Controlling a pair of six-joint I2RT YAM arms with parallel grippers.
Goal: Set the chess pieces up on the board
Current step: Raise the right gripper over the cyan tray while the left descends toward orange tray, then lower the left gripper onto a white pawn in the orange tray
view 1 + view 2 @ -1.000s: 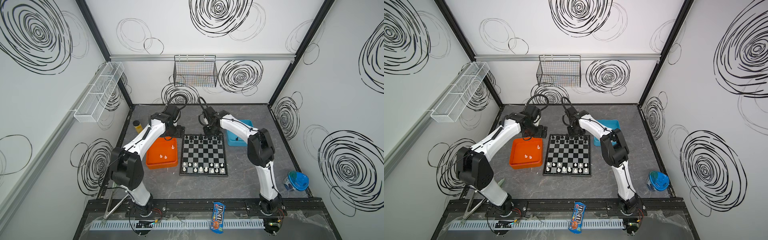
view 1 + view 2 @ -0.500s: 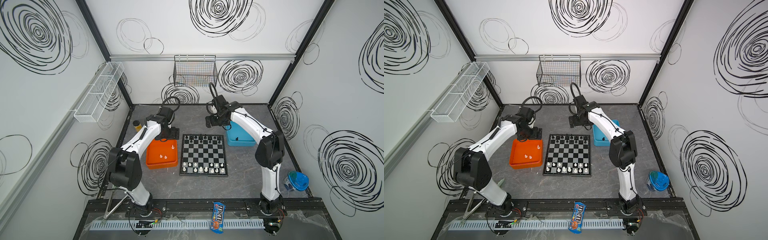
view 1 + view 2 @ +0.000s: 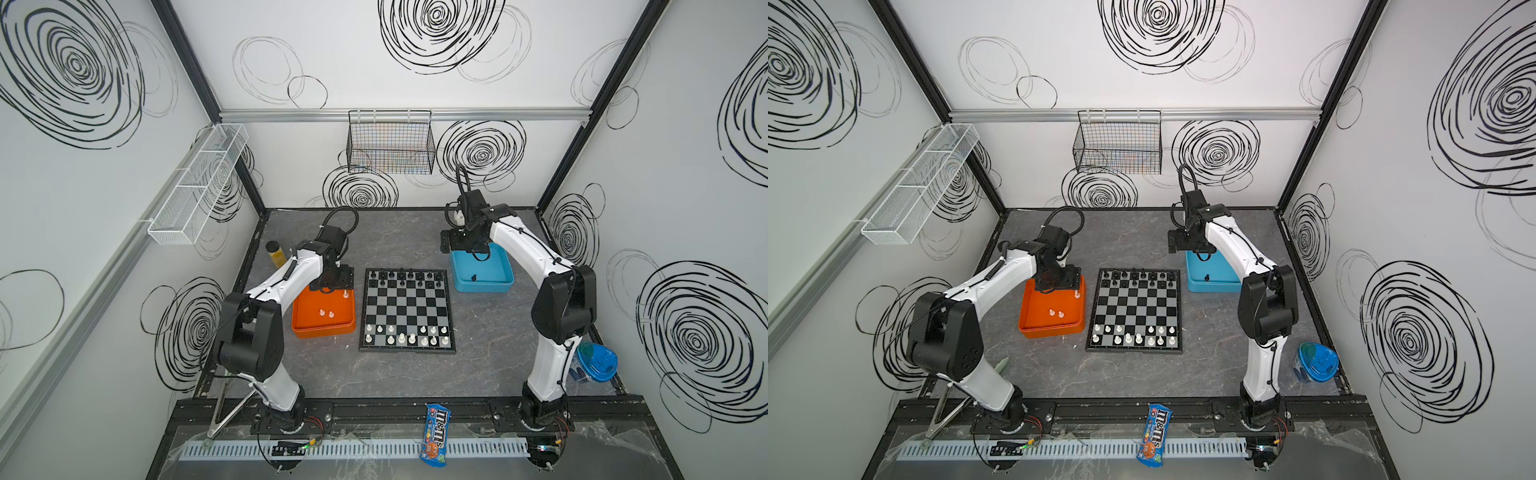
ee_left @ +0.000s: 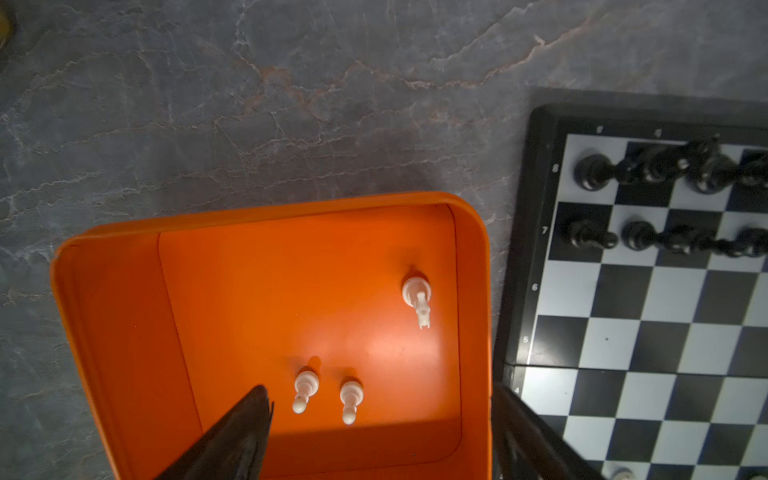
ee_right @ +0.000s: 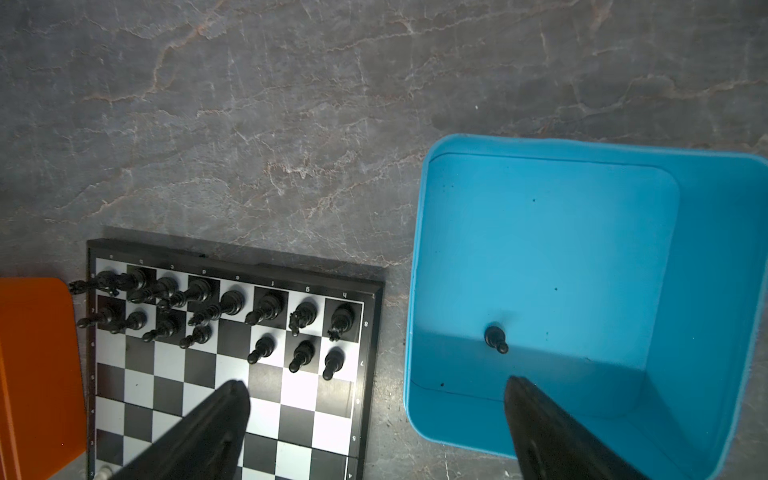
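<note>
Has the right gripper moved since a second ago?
Yes. In a top view the right gripper has swung rightward, from the far edge of the board to above the left wall of the blue tray, with its jaws open.

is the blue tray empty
No, a single black pawn stands upright on the floor of the blue tray.

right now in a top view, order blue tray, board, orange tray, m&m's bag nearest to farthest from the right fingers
1. blue tray, right side, partly under the right fingers
2. board, centre
3. orange tray, left of the board
4. m&m's bag, at the very front
</note>
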